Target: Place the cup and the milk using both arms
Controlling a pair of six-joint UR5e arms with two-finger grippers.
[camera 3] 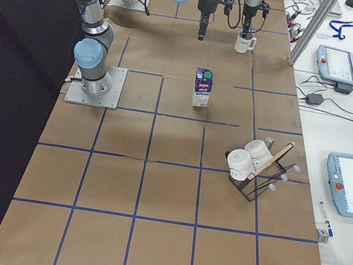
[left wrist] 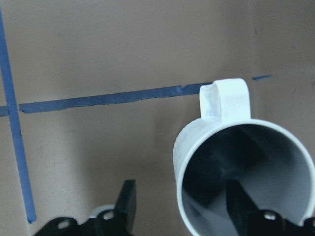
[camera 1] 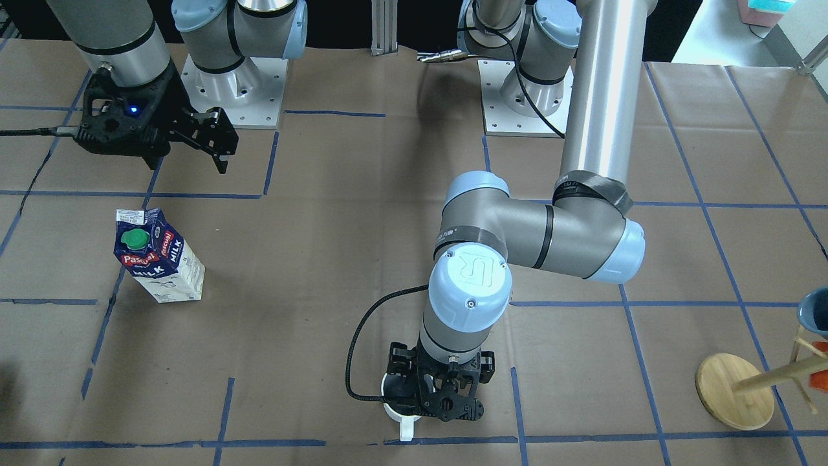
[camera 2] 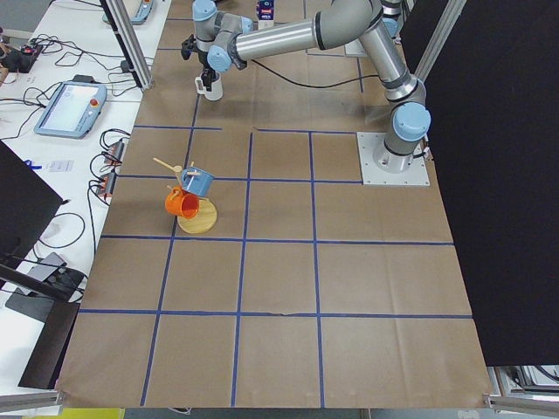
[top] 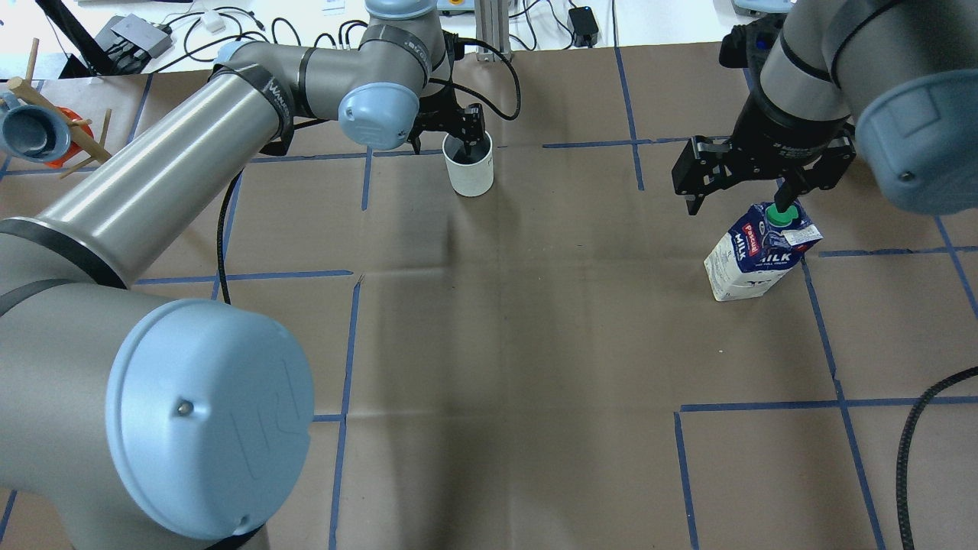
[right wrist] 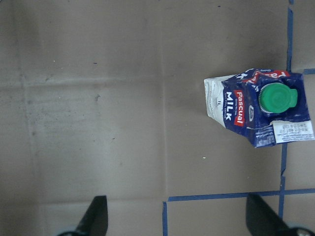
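The white cup (top: 468,168) stands upright at the table's far side, its handle (left wrist: 224,98) pointing away from the robot. My left gripper (top: 461,131) is open and straddles the cup's wall: one finger (left wrist: 241,209) is inside the cup, the other (left wrist: 125,201) is outside with a gap to the wall. The cup also shows in the front view (camera 1: 402,415) under the gripper (camera 1: 435,388). The milk (top: 760,248) stands upright, green cap up. My right gripper (top: 739,191) is open and empty, hovering above and beside the milk (right wrist: 256,108).
A wooden mug tree (camera 1: 734,388) with a blue and an orange cup stands at the table's left end (camera 2: 194,205). A wire rack with white mugs (camera 3: 252,166) sits near the right end. The two arm bases (camera 1: 233,90) are at the robot's edge.
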